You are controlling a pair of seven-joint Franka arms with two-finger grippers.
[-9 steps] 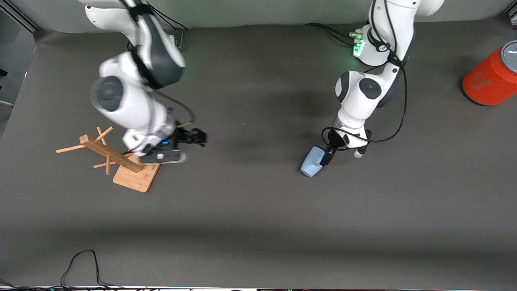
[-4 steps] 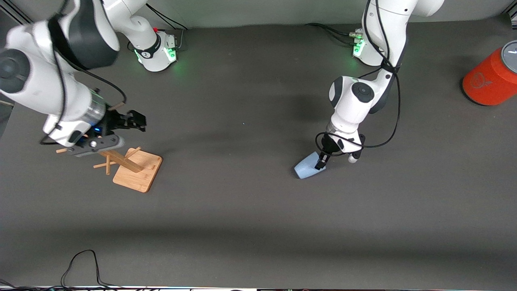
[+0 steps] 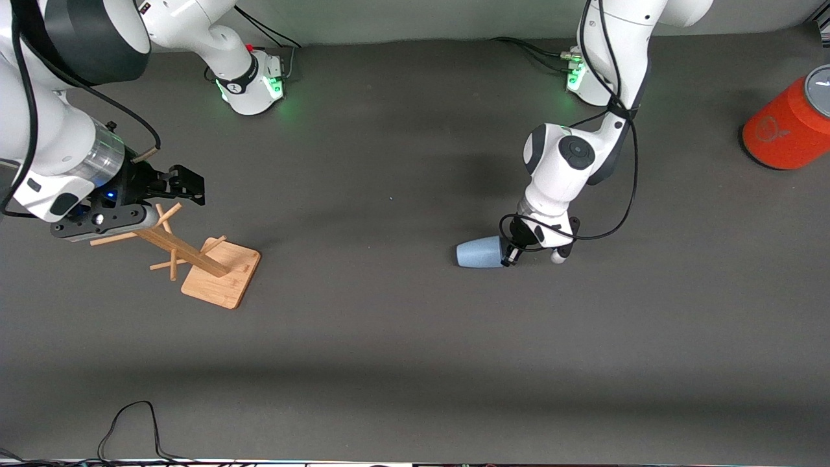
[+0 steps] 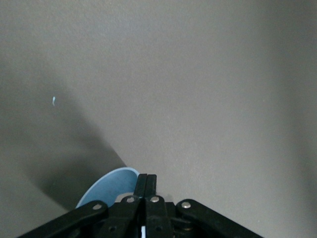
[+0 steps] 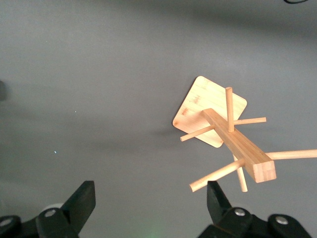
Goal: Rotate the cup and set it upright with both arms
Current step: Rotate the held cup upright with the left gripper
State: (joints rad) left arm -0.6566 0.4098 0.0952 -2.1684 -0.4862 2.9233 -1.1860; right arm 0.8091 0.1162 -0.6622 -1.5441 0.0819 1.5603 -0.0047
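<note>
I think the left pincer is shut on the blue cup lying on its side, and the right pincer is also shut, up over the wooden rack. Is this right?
Not quite: the right pincer is open, as the right wrist view shows, its fingers standing wide apart over the wooden rack. The left pincer is indeed shut on the cup, which lies on its side.

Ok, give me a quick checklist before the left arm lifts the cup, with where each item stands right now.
1. Left tool shut on the cup at its rim: ok.
2. Cup upright: not ok, it lies on its side on the table.
3. Right tool open for the handover: ok.
4. Right tool near the cup: not ok, it hangs over the wooden rack.
5. Orange cylinder away from the cup: ok.
6. Grip firmness: cannot tell.
</note>
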